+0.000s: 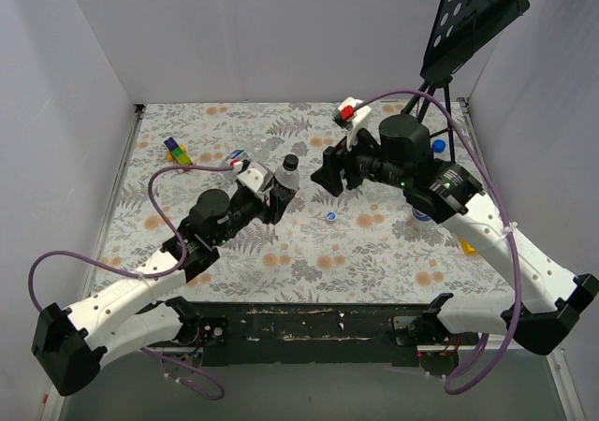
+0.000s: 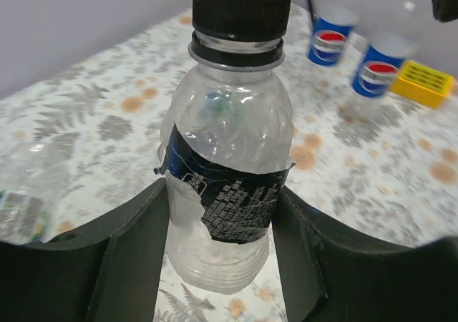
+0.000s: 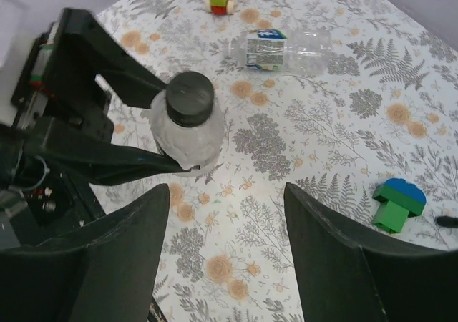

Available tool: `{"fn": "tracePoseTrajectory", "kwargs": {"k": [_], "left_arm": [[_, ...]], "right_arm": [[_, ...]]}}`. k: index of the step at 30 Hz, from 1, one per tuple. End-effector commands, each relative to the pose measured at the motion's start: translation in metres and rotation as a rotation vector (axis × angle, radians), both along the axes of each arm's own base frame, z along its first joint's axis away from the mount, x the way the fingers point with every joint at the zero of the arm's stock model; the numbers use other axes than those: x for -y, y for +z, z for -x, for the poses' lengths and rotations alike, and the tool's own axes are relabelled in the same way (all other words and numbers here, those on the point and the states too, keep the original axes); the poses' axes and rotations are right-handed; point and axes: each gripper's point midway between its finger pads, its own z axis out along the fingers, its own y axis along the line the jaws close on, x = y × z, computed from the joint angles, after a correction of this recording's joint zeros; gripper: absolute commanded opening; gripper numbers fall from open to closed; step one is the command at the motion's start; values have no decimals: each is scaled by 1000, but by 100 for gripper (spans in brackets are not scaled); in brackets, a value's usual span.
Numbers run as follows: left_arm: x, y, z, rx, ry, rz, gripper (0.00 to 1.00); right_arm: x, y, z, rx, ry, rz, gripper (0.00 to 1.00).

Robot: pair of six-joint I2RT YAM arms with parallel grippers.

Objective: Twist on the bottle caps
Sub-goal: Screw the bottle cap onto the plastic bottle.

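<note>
Near the tabletop [image 1: 309, 262] middle, the left gripper [image 1: 278, 199] grasps 1 upright clear bottle [image 2: 225, 193] topped by a black cap [image 2: 240, 8]; the right gripper [image 1: 329, 174] hangs beside it, fingers [image 3: 343, 265] released.

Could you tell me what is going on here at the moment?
The left gripper is shut on a bottle and holds it upright. A black cap sits on its neck; how tight it is cannot be told. The right gripper is open and empty, a little way off the cap, touching nothing. Another bottle lies on its side farther back, and a blue cap lies loose on the table.
</note>
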Motion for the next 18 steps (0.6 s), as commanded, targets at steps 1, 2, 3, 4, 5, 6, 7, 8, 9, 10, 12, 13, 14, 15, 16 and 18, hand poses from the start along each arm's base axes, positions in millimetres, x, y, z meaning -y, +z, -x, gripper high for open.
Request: {"fn": "tracePoseTrajectory", "kwargs": {"k": [1, 2, 3, 4, 5, 6, 7, 8, 9, 10, 12, 13, 14, 15, 16, 18], "left_arm": [[26, -39, 69, -249, -450, -129, 0], [26, -39, 78, -260, -510, -142, 0], [27, -37, 84, -263, -559, -152, 0], [26, -34, 90, -261, -605, -157, 0], [26, -30, 96, -255, -649, -165, 0], [28, -23, 105, -245, -717, -162, 0], [29, -21, 111, -239, -761, -165, 0], [30, -18, 115, -238, -791, -165, 0], [30, -13, 119, -231, -821, -162, 0], [31, -11, 122, -231, -848, -163, 0], [33, -5, 127, -222, -893, -160, 0], [33, -4, 129, -221, -911, -161, 0], [34, -2, 131, -217, -929, -163, 0], [34, -2, 133, -222, -942, -165, 0], [34, -1, 133, -221, -948, -170, 0], [34, -3, 132, -230, -951, -181, 0]], "right_arm": [[3, 9, 41, 160, 333, 80, 73], [4, 5, 47, 178, 373, 96, 73], [5, 3, 52, 217, 422, 113, 72], [6, 4, 59, 245, 471, 119, 73], [6, 2, 66, 260, 519, 120, 72], [6, 2, 71, 280, 557, 117, 72], [5, 0, 80, 291, 612, 111, 72], [6, -2, 87, 300, 658, 108, 72], [6, -4, 92, 306, 695, 111, 71], [7, -7, 98, 305, 731, 113, 71], [8, -10, 108, 302, 794, 113, 70], [9, -11, 110, 308, 811, 119, 70], [10, -12, 111, 314, 822, 125, 69], [10, -12, 112, 316, 827, 129, 69], [11, -12, 111, 327, 831, 134, 68], [11, -9, 113, 342, 848, 133, 66]]}}
